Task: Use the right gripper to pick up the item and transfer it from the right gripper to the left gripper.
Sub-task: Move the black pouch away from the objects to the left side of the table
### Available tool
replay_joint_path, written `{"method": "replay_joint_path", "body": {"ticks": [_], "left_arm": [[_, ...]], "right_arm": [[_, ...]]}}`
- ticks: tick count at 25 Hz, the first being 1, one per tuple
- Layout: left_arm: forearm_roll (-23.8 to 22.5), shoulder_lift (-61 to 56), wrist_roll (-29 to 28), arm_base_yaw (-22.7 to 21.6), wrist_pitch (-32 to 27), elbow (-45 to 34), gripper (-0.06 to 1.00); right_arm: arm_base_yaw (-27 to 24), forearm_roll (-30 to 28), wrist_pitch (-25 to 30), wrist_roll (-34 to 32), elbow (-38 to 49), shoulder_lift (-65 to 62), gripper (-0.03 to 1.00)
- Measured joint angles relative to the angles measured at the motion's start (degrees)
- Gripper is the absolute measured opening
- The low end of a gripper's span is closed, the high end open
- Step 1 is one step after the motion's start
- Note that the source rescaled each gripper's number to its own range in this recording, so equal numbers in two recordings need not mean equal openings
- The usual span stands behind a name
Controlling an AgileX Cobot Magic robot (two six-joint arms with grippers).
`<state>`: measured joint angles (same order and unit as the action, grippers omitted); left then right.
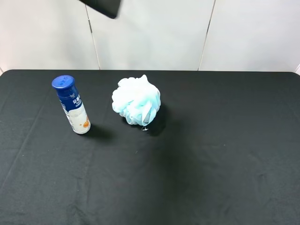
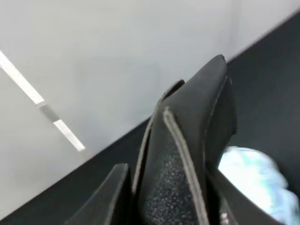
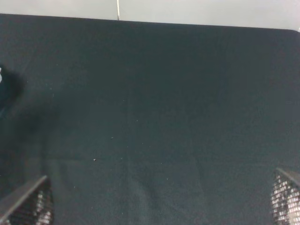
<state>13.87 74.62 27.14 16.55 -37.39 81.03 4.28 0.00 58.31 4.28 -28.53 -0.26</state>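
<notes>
- Most of the task looks done in the high view. The case (image 1: pixel 101 5) is off the table (image 1: pixel 211 164); one dark corner of it shows up at 11 o'clock, cut off by the frame edge.
- Only the bottle (image 1: pixel 71 105), at 9 o'clock, and the puff (image 1: pixel 137 100), a little toward 11 o'clock of centre, are on the table. Neither arm shows here, so this view does not tell what carries the case.
- Left wrist: the left gripper (image 2: pixel 164 206) is clamped tight on the case, one jaw against each flat side. The flap and stitched edge stick out past the jaws. How deep the grip sits is out of frame. The puff is a pale blur beyond the case.
- Right wrist: the right gripper (image 3: pixel 157 201) is spread wide and holds nothing. Only the tips of its jaws show, above bare table.
- Judging by this, the handover is made and little is left beyond parking the arms.
</notes>
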Motion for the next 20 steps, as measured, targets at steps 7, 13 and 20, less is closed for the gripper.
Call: {"method": "replay_joint_path", "body": {"ticks": [7,13,20], "left_arm": [[-0.3,0.1,-0.2,-10.3,3.3,-2.1,0.0],[-0.3,0.1,1.3,-13.3,11.0,-10.3,0.0],[-0.2,0.1,1.5,-13.4,29.0,-27.6,0.0]], "right_arm": [[0.0,0.0,0.0,0.0,0.0,0.0,1.0],[0.0,0.0,0.0,0.0,0.0,0.0,1.0],[0.0,0.0,0.1,0.0,0.0,0.0,1.0]]}}
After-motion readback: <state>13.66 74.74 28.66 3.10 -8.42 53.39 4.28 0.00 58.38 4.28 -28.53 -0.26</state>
